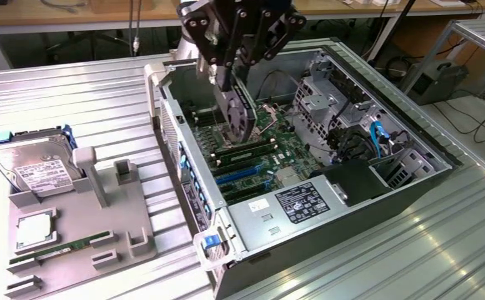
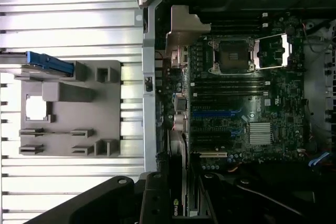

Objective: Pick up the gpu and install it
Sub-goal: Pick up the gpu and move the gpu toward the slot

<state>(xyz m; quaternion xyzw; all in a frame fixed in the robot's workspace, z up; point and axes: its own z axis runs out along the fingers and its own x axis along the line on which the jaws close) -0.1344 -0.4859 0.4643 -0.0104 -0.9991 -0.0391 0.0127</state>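
The pincer (image 1: 228, 80) is closed on the upper edge of the gpu (image 1: 240, 119) and holds it standing on edge inside the open computer case (image 1: 367, 209), over the motherboard (image 1: 264, 156). In the exterior view the card is toward 11 o'clock of the board. I cannot tell if its lower edge touches the board. On the ribbed metal tabletop (image 1: 75, 94), at 9 o'clock from the case, a grey holder (image 1: 80, 269) carries a hard drive (image 1: 34, 170) and a RAM stick (image 1: 63, 245).

Both views downward over open case (image 1: 351, 240)
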